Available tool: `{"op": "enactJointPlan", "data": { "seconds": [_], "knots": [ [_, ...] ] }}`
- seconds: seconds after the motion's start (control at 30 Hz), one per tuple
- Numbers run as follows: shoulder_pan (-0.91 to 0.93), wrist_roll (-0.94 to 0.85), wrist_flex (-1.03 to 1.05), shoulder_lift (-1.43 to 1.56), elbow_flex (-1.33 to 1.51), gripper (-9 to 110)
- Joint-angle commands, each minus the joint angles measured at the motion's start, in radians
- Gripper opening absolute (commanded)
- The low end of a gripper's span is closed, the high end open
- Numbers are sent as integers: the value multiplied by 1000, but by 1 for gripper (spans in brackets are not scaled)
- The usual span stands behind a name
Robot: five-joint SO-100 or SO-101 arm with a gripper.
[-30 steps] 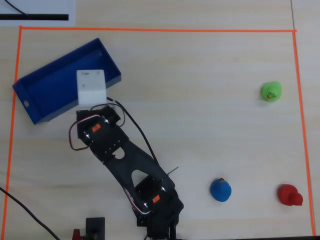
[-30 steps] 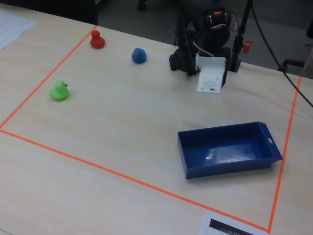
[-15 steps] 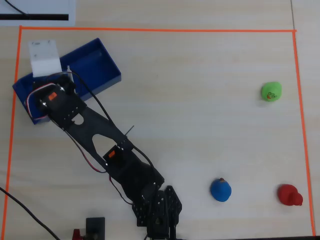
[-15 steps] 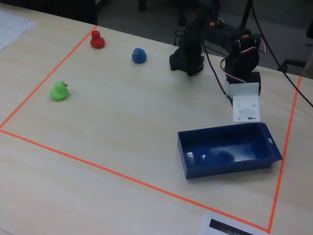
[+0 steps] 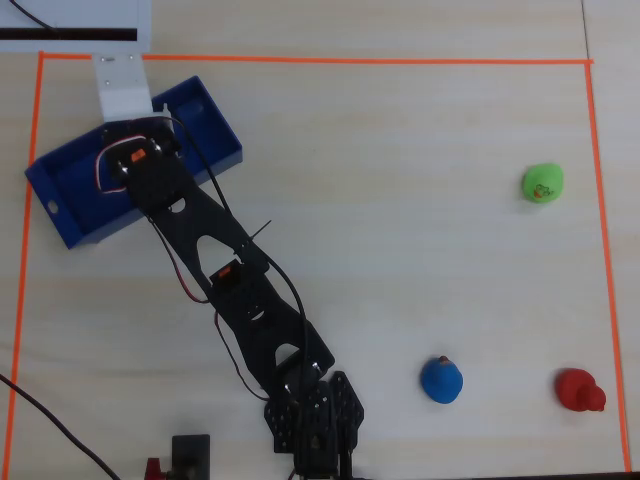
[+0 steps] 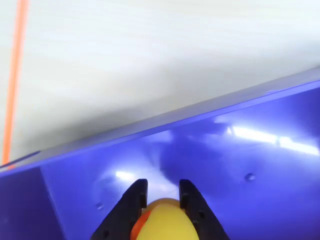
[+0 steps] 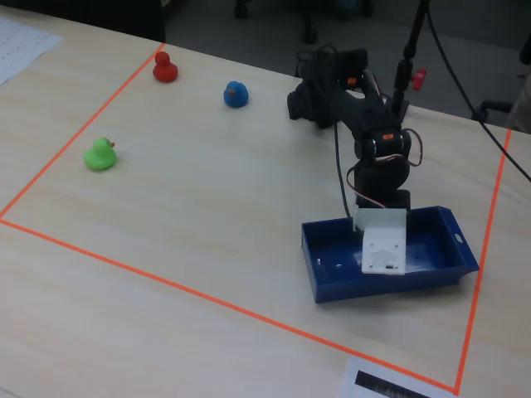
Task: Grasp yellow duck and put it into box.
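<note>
In the wrist view the yellow duck (image 6: pixel 162 225) sits at the bottom edge, pinched between two black fingers (image 6: pixel 135 200), with a bit of orange showing on its left side. My gripper (image 6: pixel 163 186) is shut on it, over the blue floor of the box (image 6: pixel 260 190). Whether the duck touches the floor I cannot tell. In the overhead view the arm reaches across the box (image 5: pixel 70 195), and the wrist hides the gripper and the duck. The fixed view shows the white wrist mount (image 7: pixel 383 245) low over the box (image 7: pixel 332 286).
A green duck (image 5: pixel 542 183) (image 7: pixel 100 155), a blue duck (image 5: pixel 441 380) (image 7: pixel 236 94) and a red duck (image 5: pixel 579 390) (image 7: pixel 164 68) stand far from the box. Orange tape (image 5: pixel 300 60) frames the table area. The arm's base (image 5: pixel 310 430) is at the near edge.
The arm has stretched further out and swung over the box. The wrist mount now hangs low inside the box's outline.
</note>
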Motion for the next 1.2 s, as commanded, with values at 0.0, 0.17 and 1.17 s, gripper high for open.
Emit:
{"op": "enactJointPlan", "data": {
  "seconds": [0.0, 0.17, 1.17],
  "knots": [
    [20, -11, 0, 20, -31, 13],
    [43, -11, -17, 21, -46, 21],
    [486, -183, -202, 1698, 1738, 0]
  ]
}}
